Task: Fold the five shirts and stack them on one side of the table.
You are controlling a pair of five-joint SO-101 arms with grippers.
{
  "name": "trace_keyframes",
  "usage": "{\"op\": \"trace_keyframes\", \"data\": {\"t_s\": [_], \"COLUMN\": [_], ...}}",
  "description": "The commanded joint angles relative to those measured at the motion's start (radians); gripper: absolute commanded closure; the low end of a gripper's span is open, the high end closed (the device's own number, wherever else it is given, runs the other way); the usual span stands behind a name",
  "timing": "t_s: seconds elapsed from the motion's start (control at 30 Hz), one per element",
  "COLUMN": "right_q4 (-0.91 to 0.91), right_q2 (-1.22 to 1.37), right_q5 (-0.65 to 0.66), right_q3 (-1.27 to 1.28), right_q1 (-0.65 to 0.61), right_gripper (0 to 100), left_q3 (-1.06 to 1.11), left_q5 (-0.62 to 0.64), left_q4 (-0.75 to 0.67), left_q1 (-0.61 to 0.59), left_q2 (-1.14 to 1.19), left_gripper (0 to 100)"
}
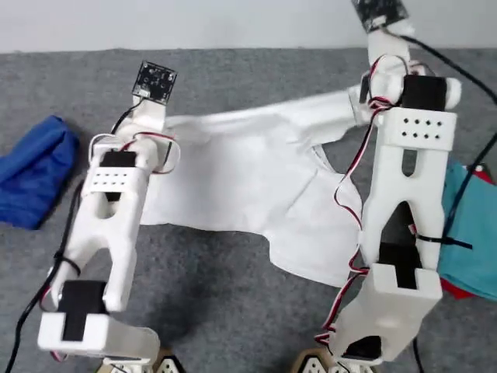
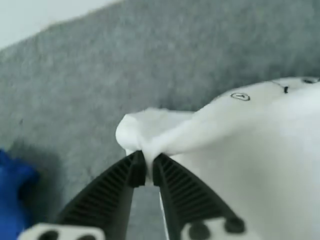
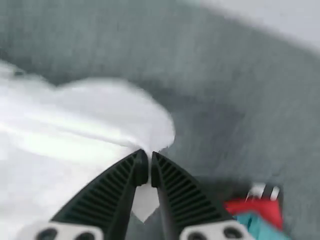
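Left hand (image 2: pixel 145 171): both ribbed fingers clenched on a bunched fold at the edge of the white shirt (image 1: pixel 233 175), cloth pinched between the tips. The fold puffs up just past the fingertips. From there the fabric runs off across the grey surface (image 1: pixel 225 311).

Right hand (image 3: pixel 149 170): likewise clenched, with a thin edge of the same white shirt caught between its fingers. A small flap of cloth hangs below the tips.

High view: left arm (image 1: pixel 109 225) stretches up the left side of the surface, its wrist over the shirt's far left corner. Right arm (image 1: pixel 408 202) stretches up the right side, its wrist over the far right corner. The white shirt is spread between the two, mid-surface. Its far edge is drawn fairly straight from one wrist to the other; its near edge is loose, wrinkled and uneven, sagging toward the right arm's base.

Blue shirt (image 1: pixel 35 171): crumpled heap at the left edge of the surface, apart from the white one.

Teal shirt (image 1: pixel 470 225): at the right edge, partly behind the right arm. It lies on top of a red cloth (image 1: pixel 460 292), of which a strip shows at the near side.
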Motion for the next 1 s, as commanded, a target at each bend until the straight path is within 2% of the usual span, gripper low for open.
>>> {"op": "trace_keyframes", "data": {"t_s": [0.0,0.17,0.37,0.57,0.7,0.8,0.97], "right_q4": [0.182,0.228,0.226,0.140,-0.030,-0.124,-0.288], "right_q2": [-0.099,-0.191,-0.351,-0.438,-0.430,-0.432,-0.426], "right_q5": [0.057,0.069,0.069,0.060,-0.031,-0.078,-0.091], "right_q3": [-0.038,0.048,0.358,0.733,0.965,1.026,1.092], "right_q1": [0.015,0.038,0.045,-0.021,-0.124,-0.193,-0.272], "right_gripper": [98.8,98.8,98.8,97.6,86.0,78.9,83.1], "left_q3": [-0.041,-0.036,-0.008,0.133,0.205,0.214,0.219], "left_q5": [-0.071,-0.166,-0.175,-0.175,-0.169,-0.169,-0.169], "left_q4": [0.189,0.358,0.436,0.396,0.321,0.310,0.308], "left_q1": [-0.035,-0.031,-0.026,0.014,0.092,0.127,0.130], "left_q2": [-0.141,-0.229,-0.239,-0.239,-0.239,-0.239,-0.233], "left_gripper": [99,99,99,99,99,99,99]}}
